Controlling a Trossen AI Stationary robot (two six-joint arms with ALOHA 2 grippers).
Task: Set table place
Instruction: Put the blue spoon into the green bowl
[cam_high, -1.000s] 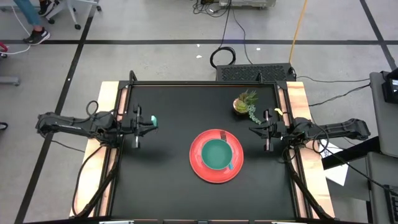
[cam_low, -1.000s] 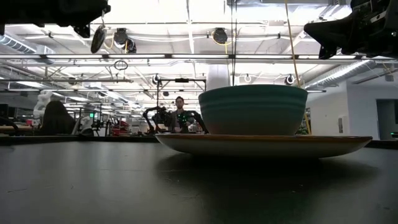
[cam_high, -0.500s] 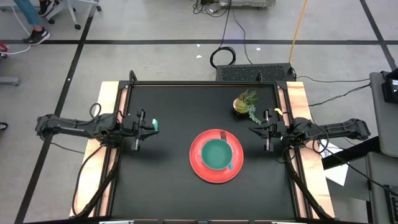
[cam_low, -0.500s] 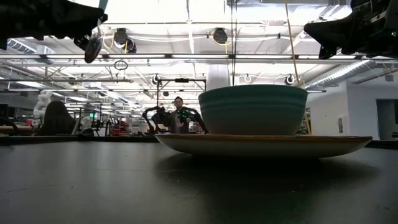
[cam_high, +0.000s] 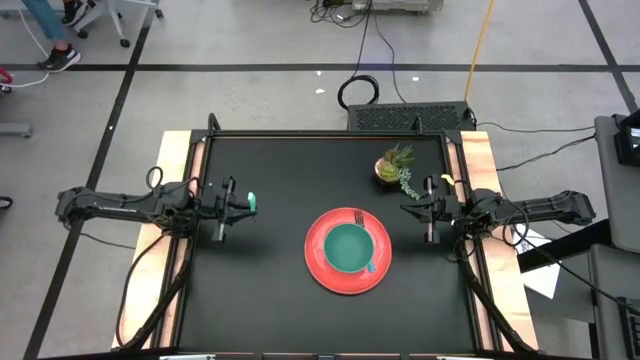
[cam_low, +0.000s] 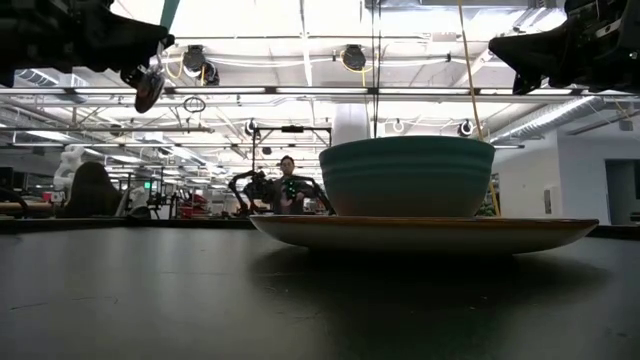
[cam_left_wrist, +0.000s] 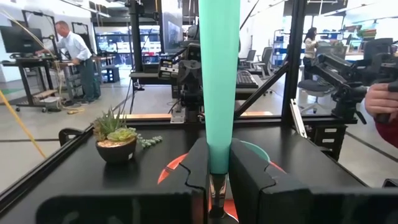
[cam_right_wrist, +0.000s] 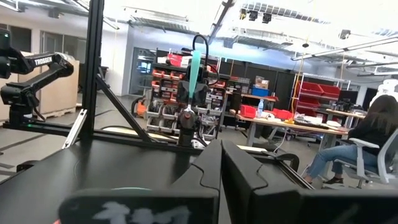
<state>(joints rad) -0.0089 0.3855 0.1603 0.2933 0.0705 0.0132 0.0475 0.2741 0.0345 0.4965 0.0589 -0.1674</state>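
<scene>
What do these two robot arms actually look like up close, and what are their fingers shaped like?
Both arms are slim, dark and jointed, one at each side of the table, with black cables looping along them. The left gripper and right gripper each end in two flat, blocky black fingers. Small pale metal fittings show near each wrist.

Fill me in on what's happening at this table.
The robot is laying a place setting. The left claw is shut on a teal-handled spoon, holding it in the air over the left side of the black table. A teal bowl already sits on the red plate at the middle, with a fork on the plate's far rim. The right claw waits shut and empty at the right edge, near a small potted plant.
</scene>
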